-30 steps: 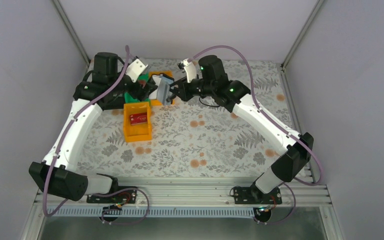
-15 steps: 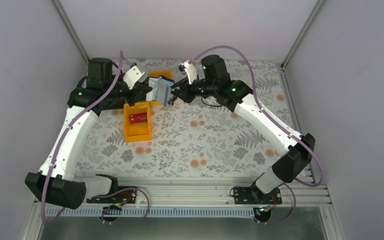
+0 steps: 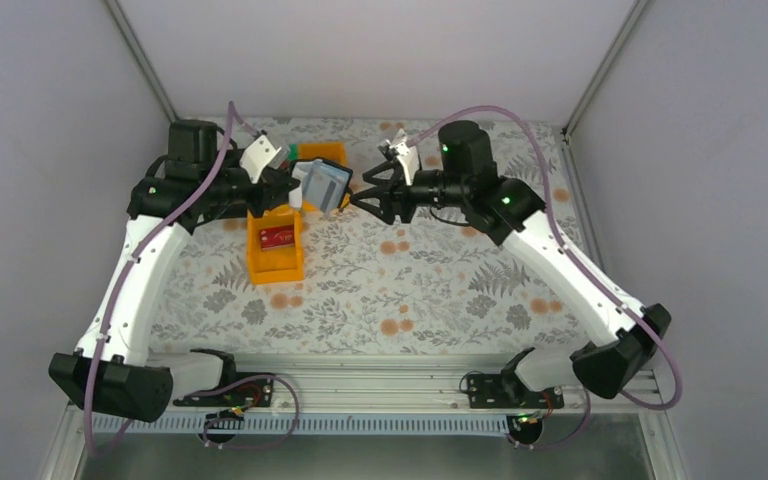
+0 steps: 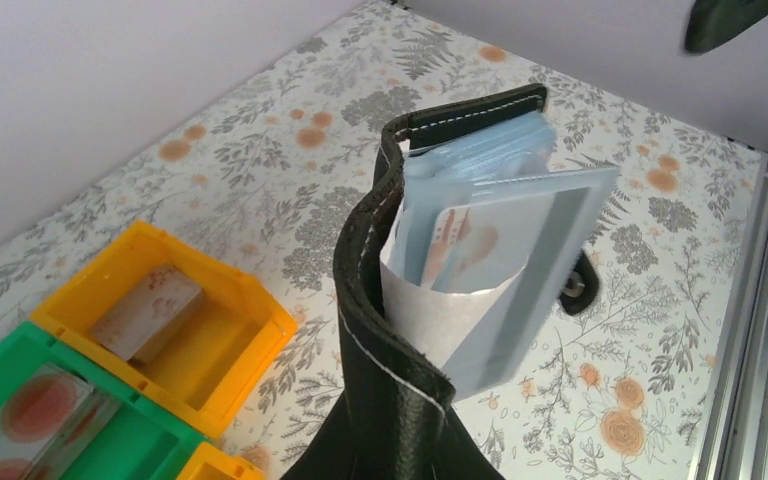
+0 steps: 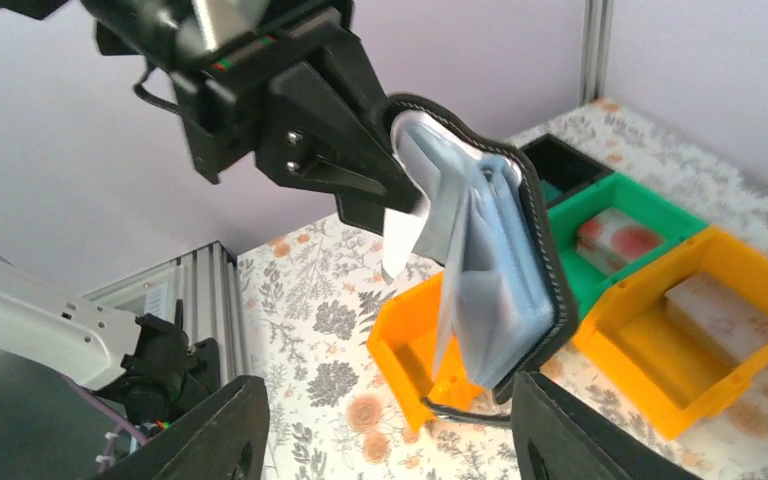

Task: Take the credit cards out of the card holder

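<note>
The floral-patterned table point(image 3: 440, 290) carries a cluster of small plastic trays at its far left, and they show that the task is partly done. The near orange tray point(image 3: 275, 262) holds a red card point(image 3: 278, 236). The far orange tray point(image 4: 235, 335) holds a pale grey card point(image 4: 147, 312), and the green tray point(image 4: 145, 440) beside it holds a whitish card with red circles point(image 4: 35, 400). A black tray point(image 5: 560, 160) stands to the left of the green one; whether it holds a card I cannot tell.

The folding card holder, black leather outside and pale blue plastic sleeves inside point(image 5: 490, 260), is not on the table. It hangs in the air above the trays, half open, clamped at its left edge by the left gripper point(image 3: 295, 188). The right gripper point(image 3: 368, 196) is just beside it but apart, with its jaws spread and nothing between them.

What is left — at least one whitish card with a red mark point(image 4: 452, 235) sits in a sleeve. I judge the work to be more than half done; this card must be pulled out and put down.
</note>
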{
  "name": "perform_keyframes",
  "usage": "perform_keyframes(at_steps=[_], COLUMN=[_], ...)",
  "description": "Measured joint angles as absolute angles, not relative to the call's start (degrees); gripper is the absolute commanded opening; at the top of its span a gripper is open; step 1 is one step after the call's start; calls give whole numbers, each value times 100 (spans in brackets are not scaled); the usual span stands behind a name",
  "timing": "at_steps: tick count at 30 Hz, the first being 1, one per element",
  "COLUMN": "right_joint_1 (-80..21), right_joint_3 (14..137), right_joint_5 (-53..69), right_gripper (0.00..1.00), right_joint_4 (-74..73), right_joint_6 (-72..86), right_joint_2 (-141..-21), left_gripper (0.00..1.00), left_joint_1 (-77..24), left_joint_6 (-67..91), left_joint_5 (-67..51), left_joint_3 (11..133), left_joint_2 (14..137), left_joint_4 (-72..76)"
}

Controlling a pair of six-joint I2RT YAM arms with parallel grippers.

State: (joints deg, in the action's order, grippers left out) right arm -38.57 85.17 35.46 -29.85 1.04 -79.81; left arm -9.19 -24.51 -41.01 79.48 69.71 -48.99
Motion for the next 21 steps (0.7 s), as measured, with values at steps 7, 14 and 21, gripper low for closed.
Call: perform_keyframes(at_steps=[7,14,21], right_joint_1=[-3885,-3931,-3955], right_joint_3=[8228,8206,8162], right_joint_5=[3308,3448,4219], right_gripper=[99,99,28], right_joint_4=[-2517,-2095,-1802], right_joint_6=[130,134,-75], right_joint_2=[-7690,-8239,-8405], left_gripper=[2,2,2], left_joint_1=[-910,-910,-902], left_joint_6=[-2287,-2333,-2425], left_joint_5=[-3972,-4318,-4740], left_joint_3=[7948,7948,7950], left_joint_2=[6919,6726,6713], left_joint_4=[-4904,-5092,-5277])
